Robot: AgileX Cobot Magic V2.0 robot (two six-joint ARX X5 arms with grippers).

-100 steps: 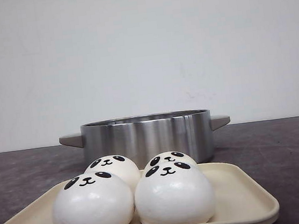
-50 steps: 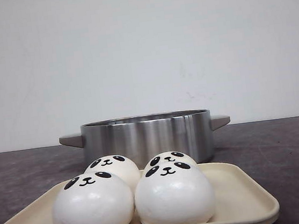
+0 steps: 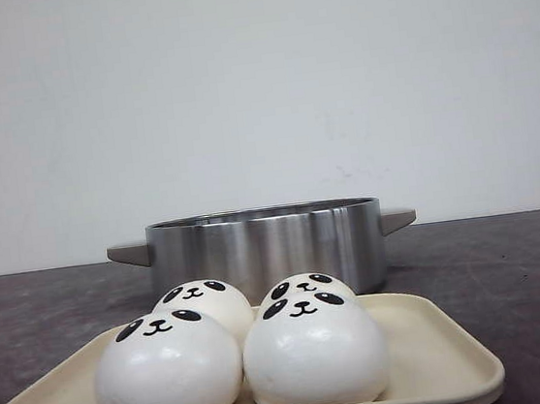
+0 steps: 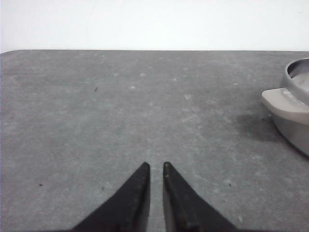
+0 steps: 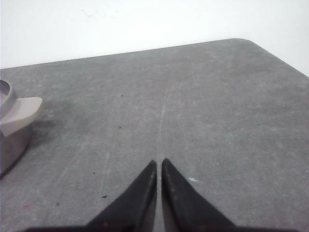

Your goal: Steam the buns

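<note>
1. The four panda-faced buns (image 3: pixel 238 347) sat huddled together on a cream tray (image 3: pixel 444 362) at the near edge of the table, two in front and two just behind, touching one another.
2. Beyond the tray stood a stainless steel pot (image 3: pixel 265 246) with grey side handles, its lid off and its inside hidden from the front view.
3. Across the last second nothing had shifted: buns, tray and pot lay exactly as in the earlier front pictures, and no arm had entered that view.
4. The left gripper (image 4: pixel 156 166) hovered over bare grey table (image 4: pixel 120 111), its black fingers drawn nearly together with only a thin slit between them and nothing held; the pot's left handle showed off to one side.
5. The right gripper (image 5: pixel 159 163) was likewise closed down and empty, above the table beside the pot's other handle.
6. Judged from this, the task had not begun: every bun remained on the tray, and either arm would first need to spread its fingers and reach towards a bun.
</note>
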